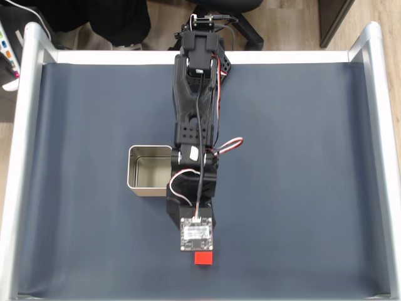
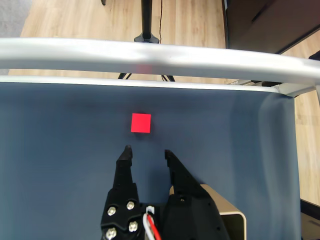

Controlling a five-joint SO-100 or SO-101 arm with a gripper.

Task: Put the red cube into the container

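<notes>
The red cube [image 2: 140,123] lies on the dark blue mat, just beyond my fingertips in the wrist view. In the fixed view the red cube [image 1: 203,258] peeks out below the arm's camera board near the front edge. My gripper [image 2: 148,152] stands open, with a gap between its black fingers [image 2: 125,162] and nothing held. The container [image 1: 148,170] is a square silver tin, empty, left of the arm's wrist in the fixed view. A corner of the container [image 2: 234,221] shows at the bottom right of the wrist view.
A silver metal rail [image 1: 19,163] frames the mat on the left, right and far sides. The front rail [image 2: 160,59] runs right behind the cube in the wrist view. A chair base and wooden floor lie beyond the table.
</notes>
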